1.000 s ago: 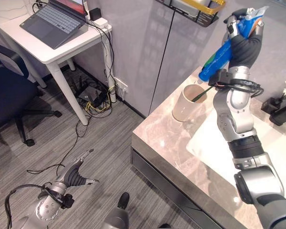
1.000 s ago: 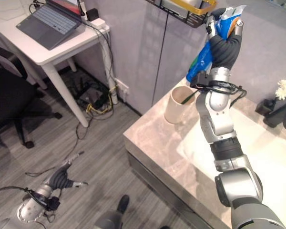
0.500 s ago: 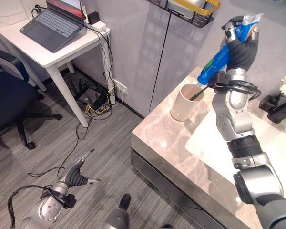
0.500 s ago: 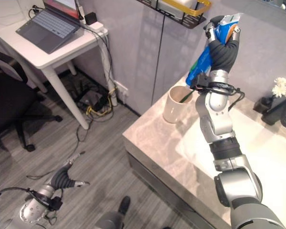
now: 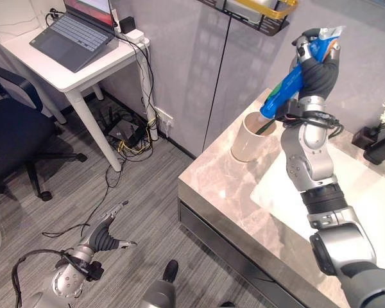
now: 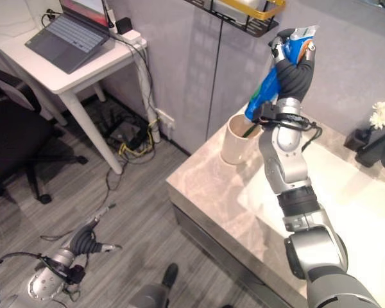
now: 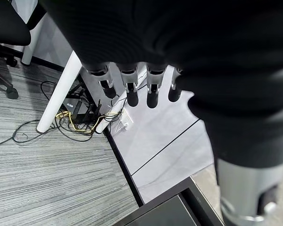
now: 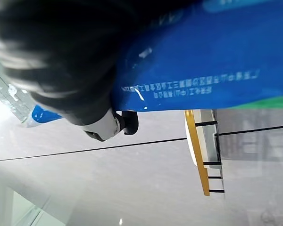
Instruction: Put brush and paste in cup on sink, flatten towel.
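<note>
Left eye view: left hand [image 5: 106, 236] hangs low over the floor, fingers loose, holding nothing. Up on the marble counter [image 5: 224, 186], one cream cup [image 5: 248, 136] with one green brush [image 5: 264, 126] inside. Right hand [image 5: 317, 61] clamps one blue paste tube [image 5: 289, 86], tilted above the cup.

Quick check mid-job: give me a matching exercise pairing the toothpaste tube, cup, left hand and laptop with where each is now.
Things:
1. toothpaste tube
2. cup
3. left hand
4. laptop

Places:
A. low over the floor
B. on the white desk
C. gripped in the right hand, above the cup
D. on the counter's corner by the sink

Pairs: 1-C, 2-D, 3-A, 4-B
</note>
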